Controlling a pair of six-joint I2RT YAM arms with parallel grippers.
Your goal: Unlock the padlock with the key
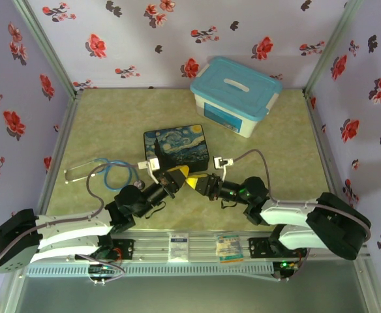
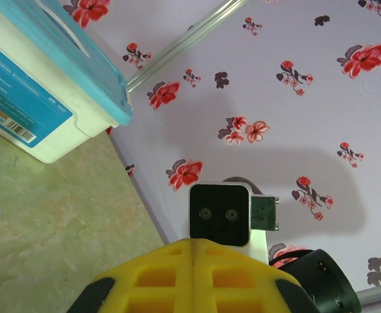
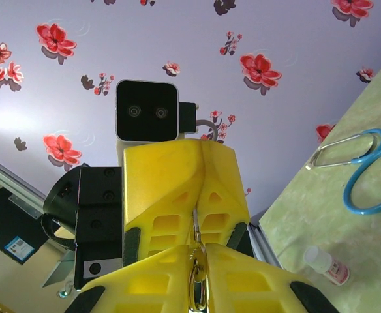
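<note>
Two robot arms meet fingertip to fingertip just in front of the dark blue box painted with a swirling night sky (image 1: 176, 147), on a pale green table (image 1: 112, 117).

The left gripper (image 1: 182, 175) has its yellow plastic fingers (image 3: 177, 189) pressed fully together. A thin sliver of grey metal, apparently the small dark key (image 3: 196, 225), pokes from the seam between them.

The right gripper (image 1: 192, 182) has its fingers (image 3: 256, 287) drawn in almost to touching around a tiny piece of metal. A thin brass-gold loop there faces the right wrist camera. What the two hands hold is tiny and largely buried between the pads, so which hand carries what, and whether sliver and loop belong to one piece, cannot be told for certain.

Judging by this, pickup is done: the metal is off the table, held where the fingertips meet, in the air beside the box's near edge. The contact is hidden, so it cannot be told whether a key is being seated in a lock or a piece is being passed across, nor how much of that remains.

A blue-tubed stethoscope (image 1: 109, 173) lies left of the box. A white tub with a light blue lid (image 1: 236, 94) stands behind it to the right.
</note>
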